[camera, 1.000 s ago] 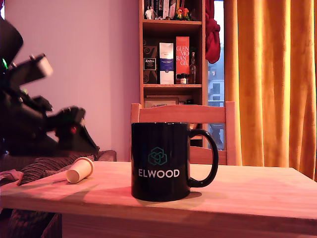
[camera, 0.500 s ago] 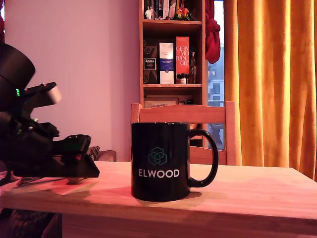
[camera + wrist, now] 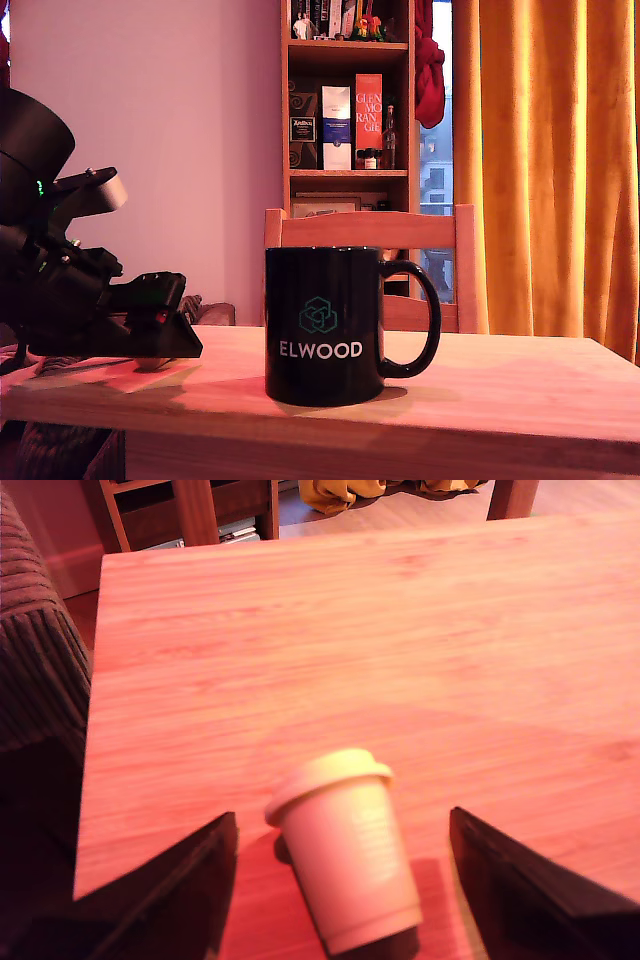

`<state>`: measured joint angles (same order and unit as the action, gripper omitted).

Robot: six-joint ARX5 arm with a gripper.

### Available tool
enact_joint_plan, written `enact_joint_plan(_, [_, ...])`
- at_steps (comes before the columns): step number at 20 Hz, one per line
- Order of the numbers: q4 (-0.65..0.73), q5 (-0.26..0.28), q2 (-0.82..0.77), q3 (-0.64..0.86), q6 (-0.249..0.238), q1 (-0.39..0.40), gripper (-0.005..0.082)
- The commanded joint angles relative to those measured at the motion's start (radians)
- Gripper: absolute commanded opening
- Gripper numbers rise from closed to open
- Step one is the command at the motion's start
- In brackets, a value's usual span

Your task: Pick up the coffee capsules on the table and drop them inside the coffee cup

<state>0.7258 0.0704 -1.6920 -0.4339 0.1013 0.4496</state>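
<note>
A pale cream coffee capsule (image 3: 345, 865) lies on its side on the light wooden table (image 3: 400, 630), between the two dark fingers of my gripper (image 3: 340, 830). The gripper is open, with a gap on each side of the capsule. In the exterior view the gripper (image 3: 170, 340) rests low over the table (image 3: 480, 380) at the exterior view's left and hides the capsule. The glossy black coffee cup (image 3: 322, 325) with white "ELWOOD" lettering stands upright to the right of the gripper in that view, handle pointing right. The cup is outside the wrist view.
A wooden chair back (image 3: 370, 228) stands behind the cup, with a bookshelf (image 3: 345, 100) and orange curtains (image 3: 545, 160) beyond. A dark ribbed cushion (image 3: 35, 670) lies just off the table's edge beside the gripper.
The gripper has come down to the table and now sits around the capsule, hiding it in the exterior view. In the last half second it has barely moved.
</note>
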Motion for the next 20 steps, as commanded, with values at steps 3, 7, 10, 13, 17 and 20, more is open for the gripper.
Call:
enact_joint_plan(3, [-0.026, 0.000, -0.017, 0.000, -0.005, -0.002, 0.0401])
enact_joint_plan(7, [-0.029, 0.000, -0.017, 0.000, -0.005, -0.002, 0.0088])
enact_joint_plan(10, [-0.029, 0.000, -0.017, 0.000, -0.005, -0.002, 0.0074])
enact_joint_plan(13, [-0.029, 0.000, -0.017, 0.000, -0.005, -0.002, 0.0074])
enact_joint_plan(17, [-0.026, 0.000, -0.016, 0.000, -0.005, -0.002, 0.0074])
enact_joint_plan(20, [-0.022, 0.023, 0.003, 0.000, -0.005, -0.002, 0.0075])
